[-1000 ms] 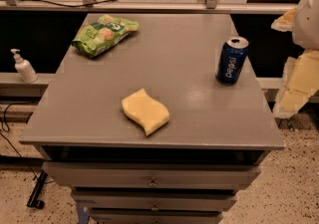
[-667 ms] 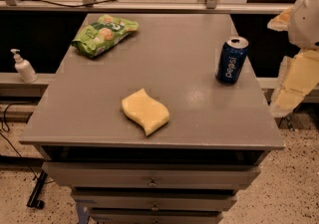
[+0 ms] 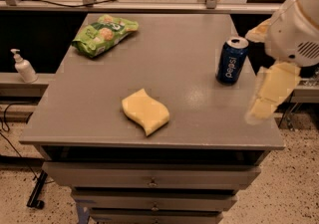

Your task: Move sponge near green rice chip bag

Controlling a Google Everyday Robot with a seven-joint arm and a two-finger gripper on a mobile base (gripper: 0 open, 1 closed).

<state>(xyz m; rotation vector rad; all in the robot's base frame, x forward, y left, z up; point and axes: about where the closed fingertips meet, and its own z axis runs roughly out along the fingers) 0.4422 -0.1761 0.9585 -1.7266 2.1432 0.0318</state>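
- Pincer [image 3: 254, 73]: hangs at the 3 o'clock edge of the worktop [image 3: 189, 44], on the end of the white arm [image 3: 296, 31]. Against the frame a second ago it has come inward toward 9 o'clock; then it sat outside the worktop's right edge, now it overlaps that edge.
- Pincer state: released. The two yellowish fingers [image 3: 271, 91] stand well apart with nothing held between them. The lower finger is motion-blurred.
- Sponge [image 3: 145, 111]: lies flat near the front edge of the worktop, about 6 o'clock from its centre. Position unchanged from both earlier frames. It is well apart from the pincer, which lies toward 3 o'clock from it.
- Green rice chip bag [image 3: 103, 34]: lies in the far left corner, about 11 o'clock from the sponge and well apart from it. Unchanged.
- Pepsi can [image 3: 232, 60]: upright at about 2 o'clock from the sponge, just to the 9 o'clock side of the pincer. Not moved; contact with the pincer not discernible.
- Pump bottle [image 3: 23, 66]: stands on a lower ledge beyond the worktop's 9 o'clock side. Unchanged.
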